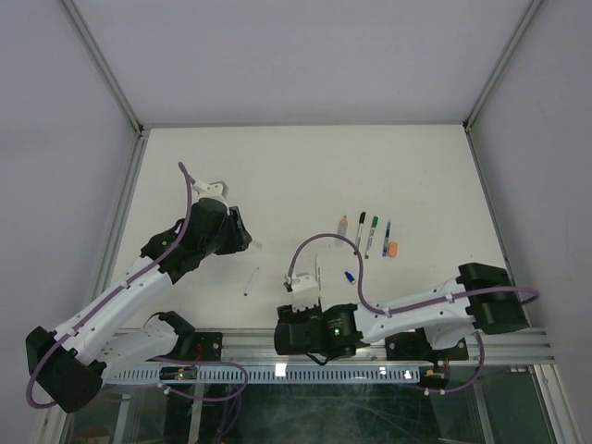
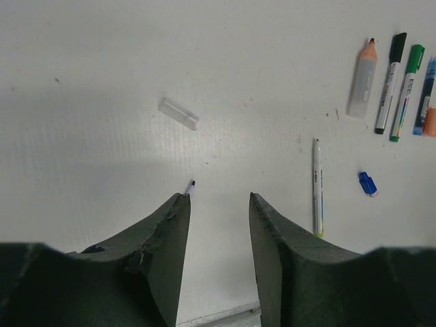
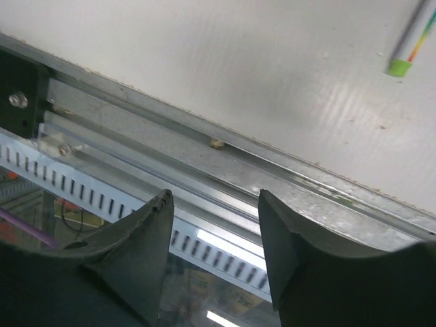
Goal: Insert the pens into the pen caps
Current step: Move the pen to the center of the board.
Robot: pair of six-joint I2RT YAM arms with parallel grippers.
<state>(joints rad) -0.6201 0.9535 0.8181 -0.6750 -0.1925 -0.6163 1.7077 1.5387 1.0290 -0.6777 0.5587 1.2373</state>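
My left gripper point(image 2: 219, 196) point(image 1: 242, 233) hangs open above the table with nothing between its fingers. The dark tip of one bare pen point(image 2: 191, 185) point(image 1: 251, 280) pokes out from behind its left finger. To the right lies a second bare white pen point(image 2: 317, 187) point(image 1: 317, 268), its near end yellow-green point(image 3: 402, 65), with a blue pen cap point(image 2: 368, 184) point(image 1: 350, 276) beside it. An orange pen cap point(image 2: 430, 121) point(image 1: 393, 249) lies at the far right. My right gripper point(image 3: 214, 194) point(image 1: 285, 340) is open and empty over the table's near rail.
A clear cap point(image 2: 178, 113) lies ahead of the left fingers. Markers lie in a row at the right: orange with a bare tip, black point(image 2: 390, 82), green point(image 2: 407, 92), blue point(image 2: 426, 95). The aluminium rail point(image 3: 225, 170) edges the table's near side.
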